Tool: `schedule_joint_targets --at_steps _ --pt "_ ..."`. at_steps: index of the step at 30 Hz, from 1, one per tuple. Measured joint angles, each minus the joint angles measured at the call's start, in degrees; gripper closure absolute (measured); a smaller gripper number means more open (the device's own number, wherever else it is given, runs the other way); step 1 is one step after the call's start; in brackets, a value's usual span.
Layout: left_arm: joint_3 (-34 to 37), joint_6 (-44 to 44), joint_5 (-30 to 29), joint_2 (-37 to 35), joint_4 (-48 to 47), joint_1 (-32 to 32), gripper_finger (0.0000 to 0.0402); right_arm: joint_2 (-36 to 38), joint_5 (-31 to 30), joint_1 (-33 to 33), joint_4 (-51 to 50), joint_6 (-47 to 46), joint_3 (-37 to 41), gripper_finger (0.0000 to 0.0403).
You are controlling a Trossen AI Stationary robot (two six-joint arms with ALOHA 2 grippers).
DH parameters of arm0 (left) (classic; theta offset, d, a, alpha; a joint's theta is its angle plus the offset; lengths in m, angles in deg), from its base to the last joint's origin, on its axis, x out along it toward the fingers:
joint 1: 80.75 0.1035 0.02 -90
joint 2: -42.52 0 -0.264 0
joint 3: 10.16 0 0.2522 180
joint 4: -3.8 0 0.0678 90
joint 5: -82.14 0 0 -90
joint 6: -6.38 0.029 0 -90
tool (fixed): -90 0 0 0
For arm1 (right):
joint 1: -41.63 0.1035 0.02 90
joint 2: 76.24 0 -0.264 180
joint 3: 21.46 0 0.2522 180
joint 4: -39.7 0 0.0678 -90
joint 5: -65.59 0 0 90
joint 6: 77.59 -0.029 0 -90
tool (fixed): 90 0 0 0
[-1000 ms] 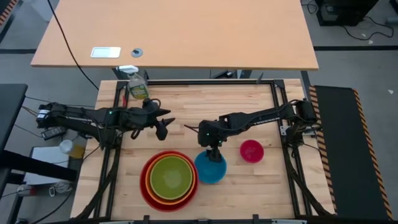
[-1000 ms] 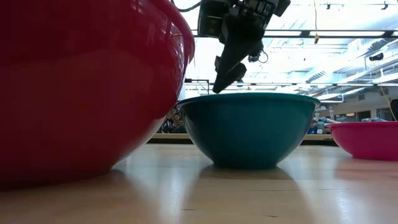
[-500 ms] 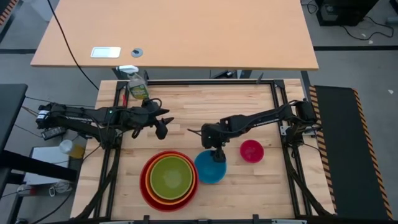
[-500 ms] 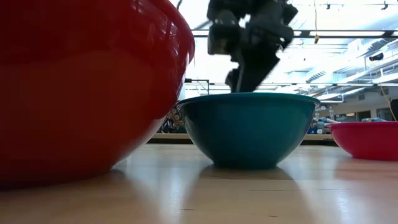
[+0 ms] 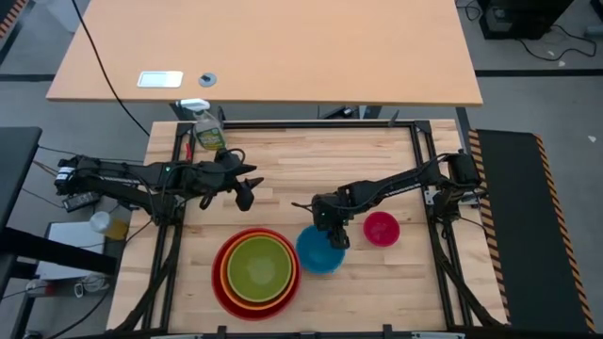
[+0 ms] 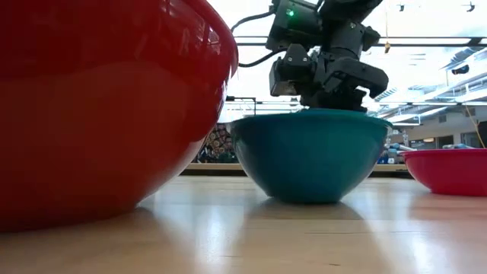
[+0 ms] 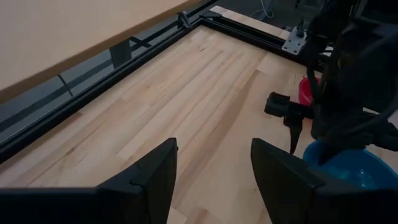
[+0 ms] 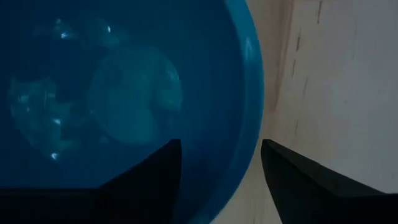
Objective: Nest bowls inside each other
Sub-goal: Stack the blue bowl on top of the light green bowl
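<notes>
A red bowl (image 5: 222, 282) stands on the table at the near left with an orange bowl (image 5: 285, 282) and a green bowl (image 5: 257, 268) nested in it. Right of it a blue bowl (image 5: 316, 256) rests on its base, and a small pink bowl (image 5: 382, 228) stands farther right. My right gripper (image 8: 221, 143) points steeply down over the blue bowl's far rim, open, one finger inside and one outside. My left gripper (image 7: 214, 149) hovers open above bare table at the far left, holding nothing. My right gripper straddles the blue bowl's far rim (image 8: 252, 118) from above, one finger (image 8: 155, 174) inside the bowl and the other finger (image 8: 305, 180) outside it. The bowl sits on the table. Whether either finger touches the wall I cannot tell.
A spray bottle (image 5: 208, 132) stands at the table's far left corner. A black frame rail (image 5: 311, 124) runs along the far edge and down both sides. Bare wood lies between the two arms and beyond the bowls.
My right gripper has come down and a little toward the near edge, tipping steeper, from above the blue bowl until its fingers dip over the bowl's far rim. The blue bowl has shifted slightly on the table.
</notes>
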Motion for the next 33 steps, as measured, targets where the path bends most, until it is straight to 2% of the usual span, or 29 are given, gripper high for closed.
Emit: schedule_joint_targets --at_steps 5,10,18,21,25,31,33 --pt "0.00 -0.49 -0.02 0.02 -0.02 0.00 0.0194 0.00 -0.73 -0.58 1.44 -0.33 0.80 0.0211" --pt "0.01 -3.78 -0.02 -0.01 0.54 -0.02 0.0194 0.00 -1.75 -1.38 1.65 -0.43 0.80 0.0268" --pt "0.02 -0.17 0.18 -3.25 11.50 -2.42 0.0194 0.04 -0.68 -3.11 1.25 -2.60 -2.20 0.0380" --pt "0.03 0.05 -0.33 -3.85 10.78 -1.96 0.0194 -0.03 -1.98 -3.48 -2.00 -1.98 -5.59 0.0387" --pt "0.04 0.07 -0.54 -4.38 10.39 -1.66 0.0194 0.00 -4.87 -3.56 -4.48 -1.92 -11.17 0.0374" --pt "0.04 0.74 -1.51 -7.72 15.14 -1.68 0.0194 0.02 1.05 -4.67 -6.37 -5.89 -18.69 0.0386" --pt "0.04 1.52 -1.51 -9.22 16.49 -1.68 0.0194 0.02 1.11 -4.76 -8.90 -6.97 -21.49 0.0386"
